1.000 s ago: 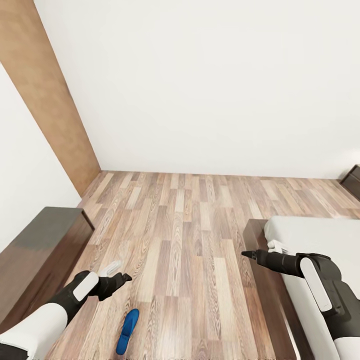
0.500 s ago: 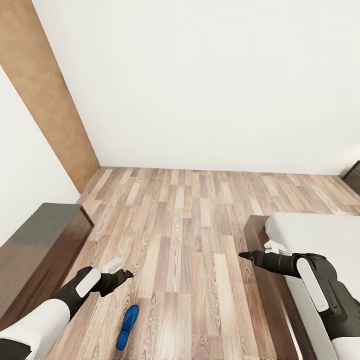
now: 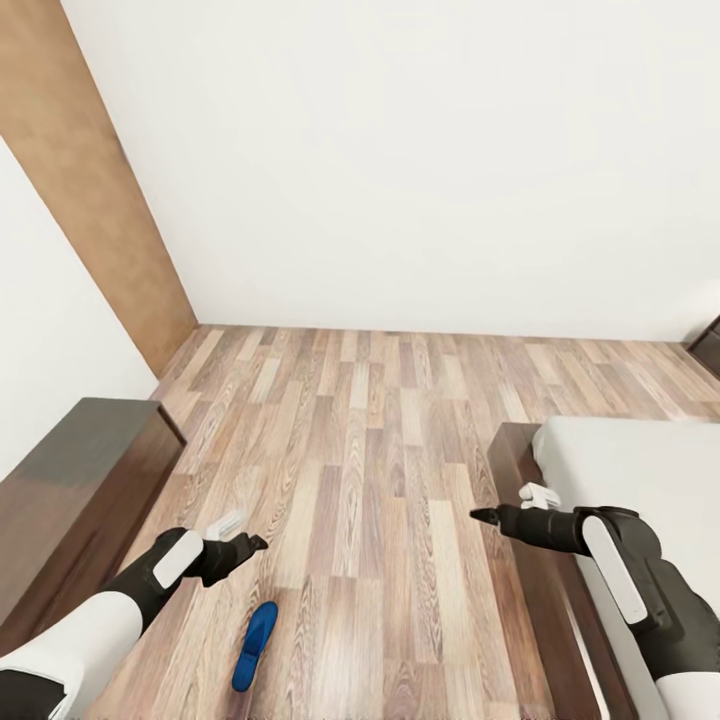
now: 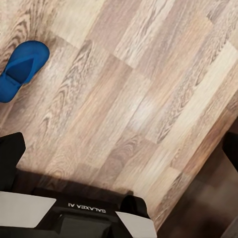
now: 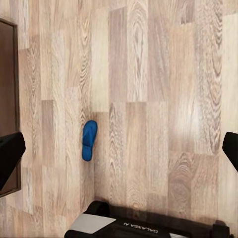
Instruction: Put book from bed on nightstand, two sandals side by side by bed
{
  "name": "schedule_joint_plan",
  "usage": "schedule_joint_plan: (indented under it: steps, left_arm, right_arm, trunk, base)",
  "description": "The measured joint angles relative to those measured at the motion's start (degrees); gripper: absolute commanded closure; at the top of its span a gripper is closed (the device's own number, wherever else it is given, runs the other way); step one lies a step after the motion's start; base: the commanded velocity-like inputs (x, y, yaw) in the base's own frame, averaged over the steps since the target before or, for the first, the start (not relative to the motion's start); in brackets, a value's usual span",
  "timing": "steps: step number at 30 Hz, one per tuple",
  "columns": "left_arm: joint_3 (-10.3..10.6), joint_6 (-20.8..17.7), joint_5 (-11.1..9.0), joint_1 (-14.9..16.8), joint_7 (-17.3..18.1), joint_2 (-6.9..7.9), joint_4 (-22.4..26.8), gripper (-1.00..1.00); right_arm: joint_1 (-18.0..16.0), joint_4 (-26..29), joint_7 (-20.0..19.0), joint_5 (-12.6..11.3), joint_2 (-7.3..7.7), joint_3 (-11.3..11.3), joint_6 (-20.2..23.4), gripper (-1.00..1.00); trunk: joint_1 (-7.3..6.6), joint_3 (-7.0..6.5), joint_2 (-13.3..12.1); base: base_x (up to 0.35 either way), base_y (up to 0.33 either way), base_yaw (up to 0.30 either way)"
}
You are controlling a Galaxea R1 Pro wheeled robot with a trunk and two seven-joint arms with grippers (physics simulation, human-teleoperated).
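Blue sandal (image 3: 256,647) on wood-plank floor (image 3: 380,440) just below spread-fingered, empty left gripper (image 3: 250,545), right gripper (image 3: 482,516) likewise released, bed (image 3: 640,470) at right, white walls

Wood-plank floor (image 3: 380,450) is carrying one blue sandal (image 3: 254,645), lying flat near the bottom edge, left of centre, also showing in wrist views. Bed (image 3: 640,470) is sitting on floor at right, mattress top showing bare. Dark surface (image 3: 70,480) is standing at left.
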State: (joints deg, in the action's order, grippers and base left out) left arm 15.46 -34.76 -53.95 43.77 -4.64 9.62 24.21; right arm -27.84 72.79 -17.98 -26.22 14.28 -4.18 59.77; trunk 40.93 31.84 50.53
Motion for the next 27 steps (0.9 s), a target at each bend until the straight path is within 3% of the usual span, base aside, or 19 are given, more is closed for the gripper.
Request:
schedule_joint_plan:
  steps: [19, 27]
  left_arm:
    - [-0.08, -0.12, -0.01, 0.23, -2.21, -0.96, 0.06, -1.00]
    - [-0.10, -0.15, -0.01, 0.24, -2.49, -1.11, 0.13, -1.00]
  right_arm:
    - [-1.76, -0.58, 0.03, -0.03, 0.22, 1.23, 0.00, -1.00]
    - [-1.98, -0.64, 0.03, -0.03, 0.01, 2.81, 0.00, -1.00]
  trunk:
    - [4.18, 5.17, 7.63]
    - [5.93, 7.35, 10.84]
  base:
    - [0.000, 0.000, 0.000]
    - [0.000, 0.000, 0.000]
